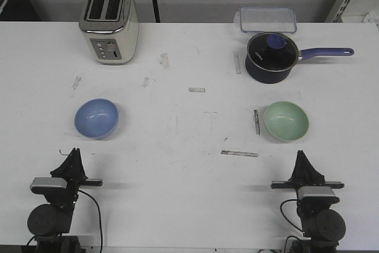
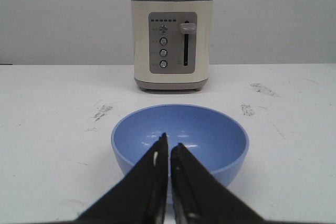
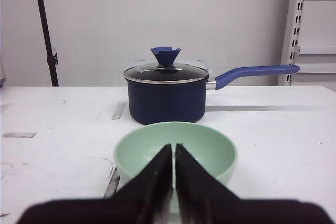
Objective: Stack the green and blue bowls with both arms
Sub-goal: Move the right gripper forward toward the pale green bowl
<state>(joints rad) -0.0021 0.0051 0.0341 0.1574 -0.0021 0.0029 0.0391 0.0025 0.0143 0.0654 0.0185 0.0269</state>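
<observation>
The blue bowl [image 1: 96,118] sits upright on the white table at the left; it also shows in the left wrist view [image 2: 179,140]. The green bowl [image 1: 286,121] sits upright at the right and shows in the right wrist view [image 3: 176,153]. My left gripper [image 1: 73,153] is shut and empty, near the front edge, short of the blue bowl; its tips show in its wrist view [image 2: 169,141]. My right gripper [image 1: 301,155] is shut and empty, just short of the green bowl, and shows in its wrist view [image 3: 174,148].
A cream toaster [image 1: 110,22] stands at the back left. A dark navy pot [image 1: 271,57] with a glass lid and purple handle stands behind the green bowl, with a clear plastic container [image 1: 267,19] beyond it. Tape strips [image 1: 239,153] lie mid-table.
</observation>
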